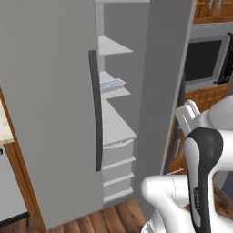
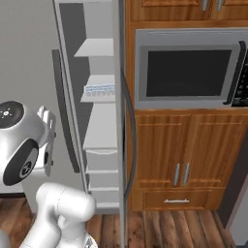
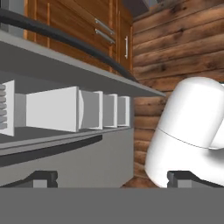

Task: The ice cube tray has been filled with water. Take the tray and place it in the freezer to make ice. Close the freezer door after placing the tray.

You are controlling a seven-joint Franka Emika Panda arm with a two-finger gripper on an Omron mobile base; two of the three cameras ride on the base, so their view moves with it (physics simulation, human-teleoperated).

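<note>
The ice cube tray [image 1: 111, 84] lies on a middle white shelf inside the freezer [image 1: 116, 132], its pale blue water cells showing in two rows; the right base view has the tray [image 2: 100, 88] on the same shelf. The freezer door [image 1: 50, 113] stands open at the right, its dark bar handle [image 1: 94, 109] along its near edge. My gripper [image 1: 191, 111] hangs in front of the fridge, away from the tray and lower than it, beside the fridge door handle [image 2: 63, 111] in the right base view. In the hand view the gripper [image 3: 113, 177] is open, with nothing between its fingertips [image 3: 43, 177].
The plain grey fridge door [image 1: 164, 91] borders the freezer on the left. Beyond the freezer door are a built-in microwave [image 2: 186, 68] and wooden cabinets [image 2: 184, 160]. White drawers [image 1: 117, 168] fill the freezer's lower part. A pale counter edge [image 1: 4, 127] sits at the far left.
</note>
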